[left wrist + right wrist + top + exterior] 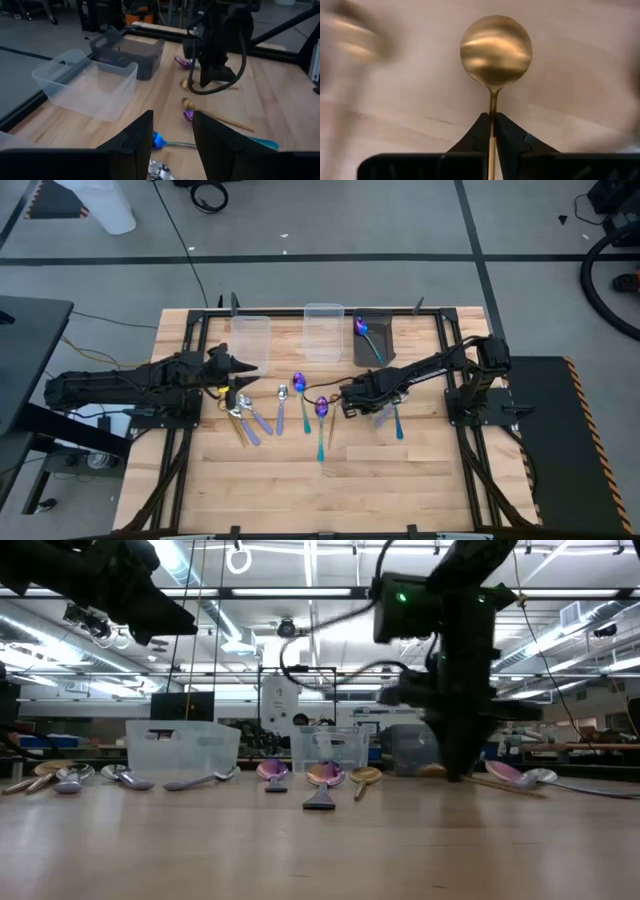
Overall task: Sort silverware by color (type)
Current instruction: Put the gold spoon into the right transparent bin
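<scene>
Gold spoon [495, 52] is held just above the wooden table [400, 480], its thin handle pinched between the closed jaws of the right gripper [491, 131], bowl just ahead of the fingertips. Left gripper [172, 131] hangs with jaws apart, holding nothing; beyond them lie a purple spoon [170, 143] and the clear bin [85, 85].

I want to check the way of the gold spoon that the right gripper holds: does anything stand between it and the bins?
Nothing visible does. The right gripper is shut on the gold spoon by its handle, mid-table. Bare wood lies between it and the bins at the far edge.
</scene>
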